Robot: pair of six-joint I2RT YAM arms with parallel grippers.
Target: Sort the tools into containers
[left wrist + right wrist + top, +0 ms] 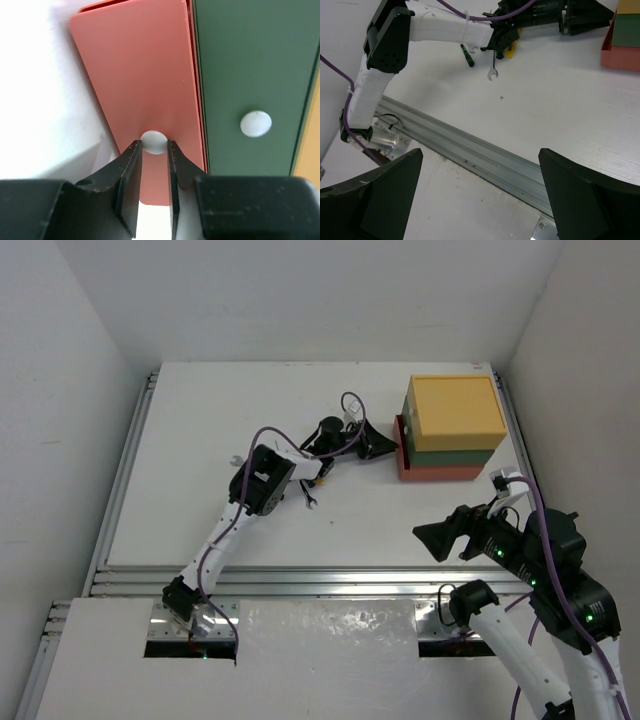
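The containers are stacked at the back right: yellow box (455,408) on top, dark green (450,454) in the middle, red-orange (438,473) at the bottom. My left gripper (385,445) is at the stack's left face. In the left wrist view its gripper (154,145) is shut on the white knob (154,141) of the red-orange drawer (140,75). The green drawer (250,65) has its own knob (256,123). A silver wrench (492,74), a green-and-black screwdriver (466,55) and part of the yellow knife (510,50) lie under the left arm. My right gripper (440,537) is open and empty; it also shows in its wrist view (480,195).
The left arm (265,480) stretches across the table's middle and hides most of the tools; a wrench tip (311,503) shows beside it. An aluminium rail (485,155) runs along the table's near edge. White walls close in the left, back and right sides.
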